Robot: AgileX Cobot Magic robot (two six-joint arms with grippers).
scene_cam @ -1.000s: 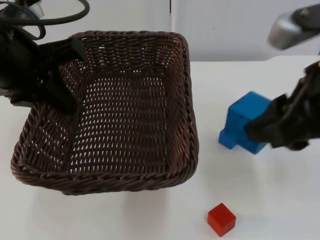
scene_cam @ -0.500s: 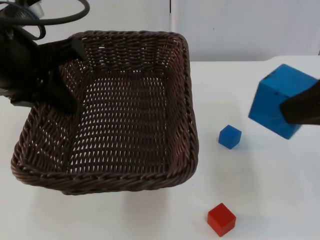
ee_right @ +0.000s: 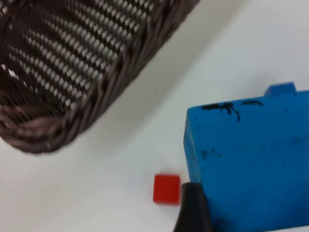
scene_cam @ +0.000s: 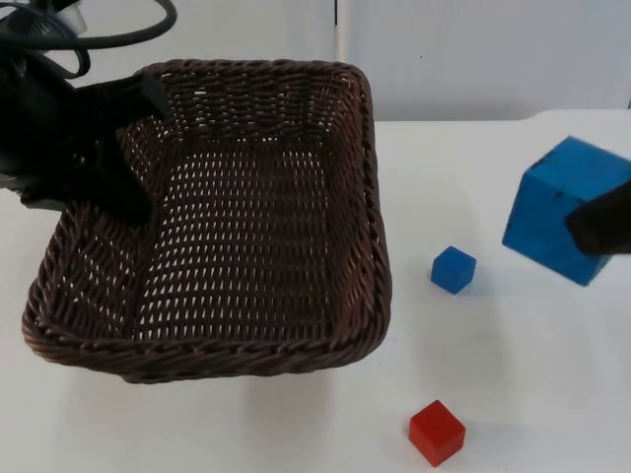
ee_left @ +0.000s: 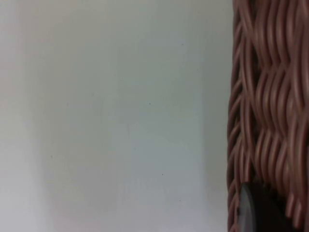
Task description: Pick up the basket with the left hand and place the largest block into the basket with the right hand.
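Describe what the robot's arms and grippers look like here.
Both are matte black. The left gripper has chunky angular housing and blunt fingers, with black looped cables above. The right gripper shows as a dark, blocky finger; in its wrist view the fingertip is narrow and rounded.

Brown wicker basket (scene_cam: 246,128) tilted, large blue block (scene_cam: 557,207) lifted, right of it

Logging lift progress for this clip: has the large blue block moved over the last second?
Yes. The large blue block, held by the right gripper, has risen off the table beside the small blue block and shifted right, away from the basket.
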